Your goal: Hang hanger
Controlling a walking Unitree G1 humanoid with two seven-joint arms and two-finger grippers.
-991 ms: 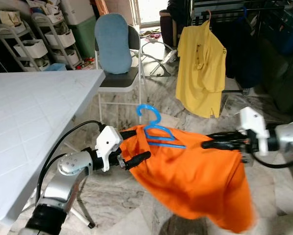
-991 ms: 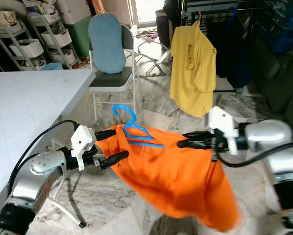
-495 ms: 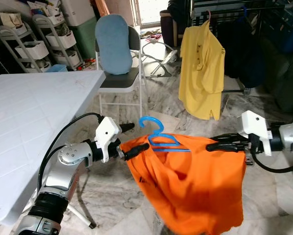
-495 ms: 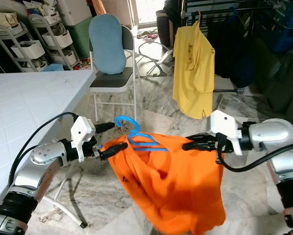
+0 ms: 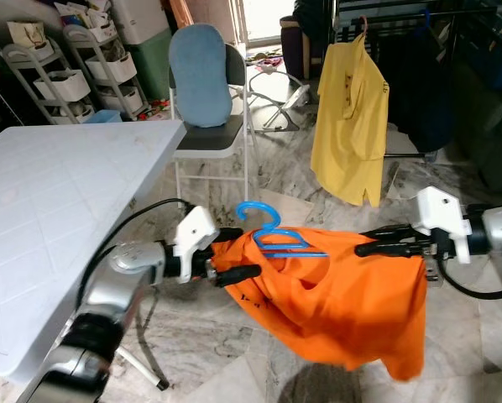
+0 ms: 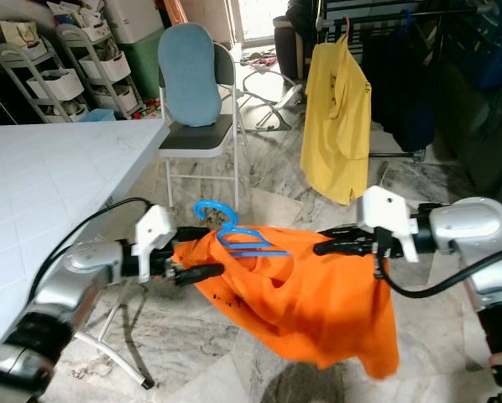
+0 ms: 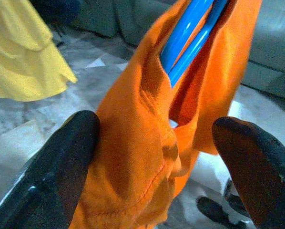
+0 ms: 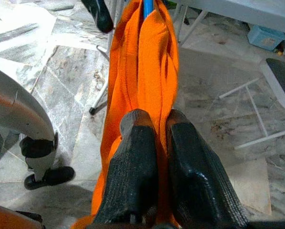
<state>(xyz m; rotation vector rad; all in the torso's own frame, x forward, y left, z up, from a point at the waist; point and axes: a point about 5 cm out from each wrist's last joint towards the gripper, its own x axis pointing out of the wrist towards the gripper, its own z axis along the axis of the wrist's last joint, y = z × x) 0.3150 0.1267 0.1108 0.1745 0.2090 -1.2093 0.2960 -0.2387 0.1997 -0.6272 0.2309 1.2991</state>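
An orange shirt (image 5: pixel 335 294) hangs on a blue hanger (image 5: pixel 272 239) whose hook (image 5: pixel 253 211) points up, held in the air between my two arms. My left gripper (image 5: pixel 234 252) is open, its fingers astride the shirt's left shoulder; in the left wrist view the cloth and the hanger's blue bars (image 7: pixel 190 38) lie between the wide-apart fingertips (image 7: pixel 76 138). My right gripper (image 5: pixel 367 248) is shut on the shirt's right shoulder, fingertips (image 8: pixel 137 124) pinching the orange cloth (image 8: pixel 142 62). A dark clothes rack (image 5: pixel 402 13) stands at the back right.
A yellow shirt (image 5: pixel 349 126) hangs on the rack beside dark garments. A folding chair with a blue cushion (image 5: pixel 202 80) stands ahead, a white table (image 5: pixel 49 193) fills the left, and shelf carts (image 5: pixel 54 75) stand behind it. Marble floor lies below.
The orange shirt has swung and its hem now hangs lower to the right. Both grippers stay at the hanger's ends; the left arm has shifted slightly.
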